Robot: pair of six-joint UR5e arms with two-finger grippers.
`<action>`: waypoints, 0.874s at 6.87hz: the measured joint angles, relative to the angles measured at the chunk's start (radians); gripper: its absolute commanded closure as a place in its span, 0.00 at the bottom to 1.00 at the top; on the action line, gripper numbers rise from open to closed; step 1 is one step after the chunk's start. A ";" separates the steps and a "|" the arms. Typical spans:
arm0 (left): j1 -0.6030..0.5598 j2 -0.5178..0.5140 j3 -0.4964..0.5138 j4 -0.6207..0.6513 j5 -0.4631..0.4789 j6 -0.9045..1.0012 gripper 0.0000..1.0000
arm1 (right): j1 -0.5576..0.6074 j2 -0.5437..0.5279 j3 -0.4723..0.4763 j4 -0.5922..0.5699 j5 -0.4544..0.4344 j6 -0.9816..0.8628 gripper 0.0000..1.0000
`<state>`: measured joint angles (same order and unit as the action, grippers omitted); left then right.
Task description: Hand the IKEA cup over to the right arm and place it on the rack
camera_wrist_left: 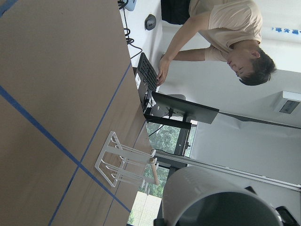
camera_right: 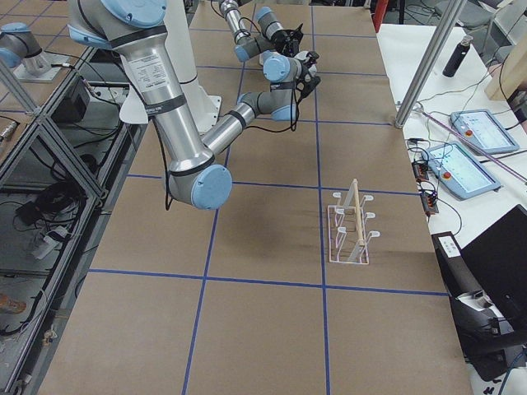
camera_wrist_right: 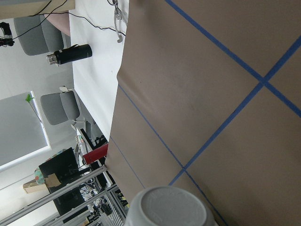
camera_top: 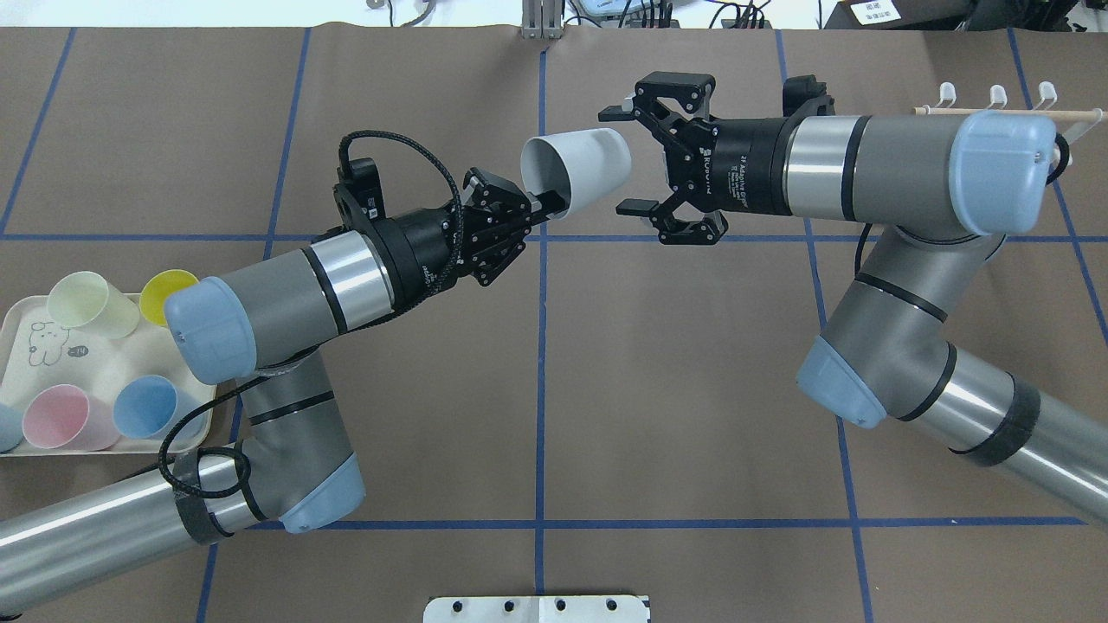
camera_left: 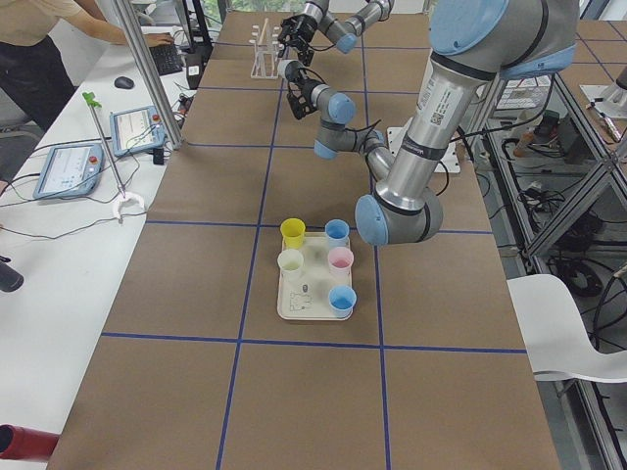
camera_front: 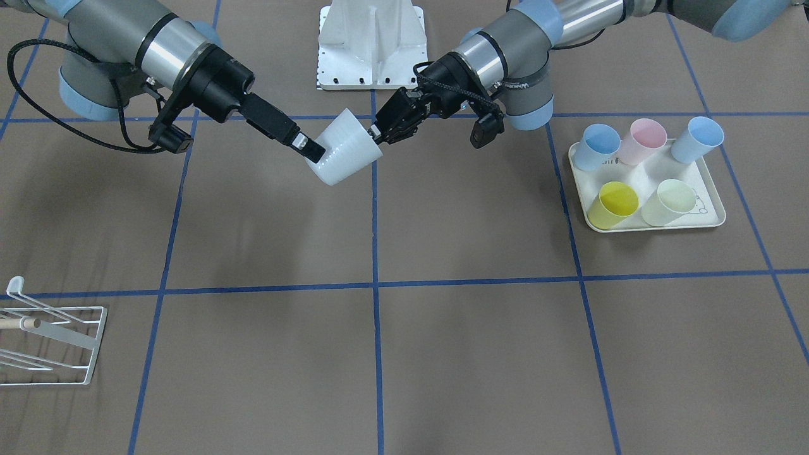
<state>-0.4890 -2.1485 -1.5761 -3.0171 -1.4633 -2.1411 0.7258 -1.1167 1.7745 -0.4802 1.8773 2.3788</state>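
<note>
The left gripper [camera_top: 538,204] pinched the white IKEA cup [camera_top: 582,166] by its rim, one finger inside. It held the cup sideways in the air above the table's middle, so the closed base faced the right gripper [camera_top: 620,159]. That one's jaws stood wide either side of the base, not yet clamped. The cup looked like smooth, tapered plastic. The white wire rack [camera_front: 60,332] stood by the table's far edge, on the robot's right.

R gripper [camera_top: 621,159] → rack [camera_front: 63,337]: bare table btwn, free path. L gripper [camera_top: 552,202] + cup [camera_front: 344,148] crowd its front. Tray [camera_front: 695,183] w/ 5 cups well apart, opp. end.
</note>
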 measured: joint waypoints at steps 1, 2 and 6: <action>0.002 -0.001 0.001 0.000 0.001 0.000 1.00 | -0.015 0.007 -0.004 0.000 -0.018 0.010 0.03; 0.005 -0.002 0.000 0.000 0.001 0.000 1.00 | -0.031 0.011 -0.005 0.000 -0.041 0.014 0.10; 0.009 -0.001 -0.007 -0.002 0.000 -0.002 1.00 | -0.048 0.011 -0.009 -0.001 -0.071 0.017 0.22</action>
<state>-0.4803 -2.1492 -1.5827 -3.0191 -1.4633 -2.1429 0.6774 -1.1060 1.7652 -0.4816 1.8067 2.3959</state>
